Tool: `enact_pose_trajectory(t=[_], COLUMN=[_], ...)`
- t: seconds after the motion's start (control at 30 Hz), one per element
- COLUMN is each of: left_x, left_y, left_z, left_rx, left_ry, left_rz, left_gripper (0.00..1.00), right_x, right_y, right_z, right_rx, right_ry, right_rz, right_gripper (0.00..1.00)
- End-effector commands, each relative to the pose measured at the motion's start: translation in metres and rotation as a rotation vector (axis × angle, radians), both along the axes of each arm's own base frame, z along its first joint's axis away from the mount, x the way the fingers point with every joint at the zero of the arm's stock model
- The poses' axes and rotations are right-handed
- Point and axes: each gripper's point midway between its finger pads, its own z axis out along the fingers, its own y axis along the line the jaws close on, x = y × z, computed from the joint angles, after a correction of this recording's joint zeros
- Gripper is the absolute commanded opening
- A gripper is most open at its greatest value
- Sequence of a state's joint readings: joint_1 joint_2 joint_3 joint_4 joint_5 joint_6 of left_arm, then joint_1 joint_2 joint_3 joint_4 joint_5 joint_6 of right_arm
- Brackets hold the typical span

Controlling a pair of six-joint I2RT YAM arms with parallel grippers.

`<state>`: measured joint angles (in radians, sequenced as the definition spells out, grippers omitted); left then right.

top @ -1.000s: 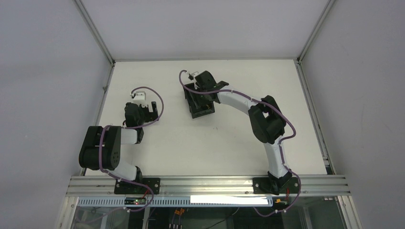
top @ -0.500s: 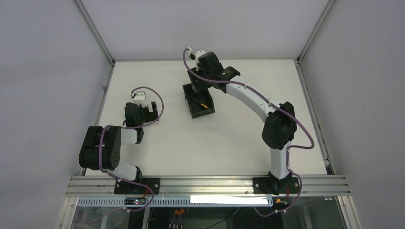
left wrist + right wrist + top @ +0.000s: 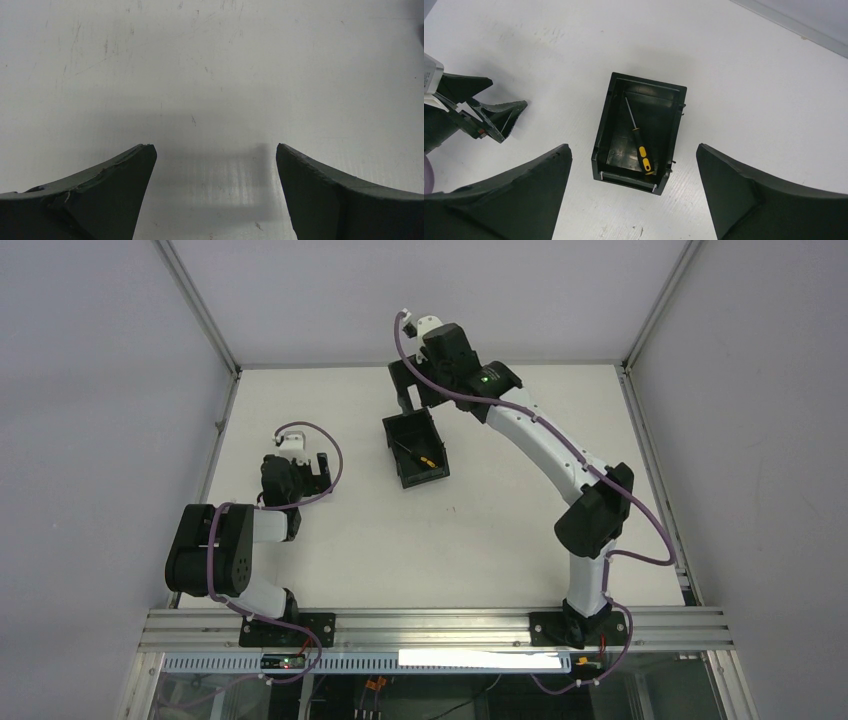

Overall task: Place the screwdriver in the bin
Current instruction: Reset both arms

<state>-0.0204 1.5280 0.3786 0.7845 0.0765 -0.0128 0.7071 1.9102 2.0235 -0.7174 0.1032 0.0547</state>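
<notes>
The screwdriver (image 3: 640, 147) lies inside the bin (image 3: 602, 125), flat on its floor. In the right wrist view, which shows it in the middle of the frame, its yellow and black handle points to the lower edge and its thin shaft points up and a little to the left. In the top view the bin (image 3: 392, 445) stands on the white table (image 3: 500, 540) in the upper middle of the frame, and the screwdriver (image 3: 422, 456) shows as a small yellow mark in it.

The right gripper (image 3: 410, 395) hangs above the upper end of the bin. Its jaws stand wide apart and hold nothing, and in its own camera the right gripper (image 3: 633, 146) has one finger at each lower corner, well clear of the bin.

The left gripper (image 3: 318, 465) is at the left of the top view, well apart from the bin. Its camera shows the left gripper (image 3: 215, 147) with jaws apart over bare table (image 3: 210, 60), nothing between them.
</notes>
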Motion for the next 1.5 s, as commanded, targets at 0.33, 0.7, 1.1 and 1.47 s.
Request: enact_pose_trajectory(t=[0.33,0.7,1.1,1.47], left_x=[0.004,0.004,0.004,0.004], left_y=[0.0,0.0,0.0,0.0], left_z=[0.014,0.014,0.014,0.014], left_rx=[0.0,0.0,0.0,0.0], left_ry=[-0.047,-0.048,-0.049,-0.048], left_rz=[0.012,0.012,0.011,0.012], left_gripper=[0.99,0.99,0.99,0.99], right_x=[0.016,0.034,0.042,0.033], right_y=[-0.048,-0.137,-0.227,-0.289], right_z=[0.066,0.079,0.098,0.095], right_rx=[0.052,0.035,0.066,0.064], right_ry=[-0.097,-0.12,-0.155,-0.136], right_rz=[-0.139,-0.291,-0.418,-0.531], right_gripper=[0.99,0.99,0.99,0.99])
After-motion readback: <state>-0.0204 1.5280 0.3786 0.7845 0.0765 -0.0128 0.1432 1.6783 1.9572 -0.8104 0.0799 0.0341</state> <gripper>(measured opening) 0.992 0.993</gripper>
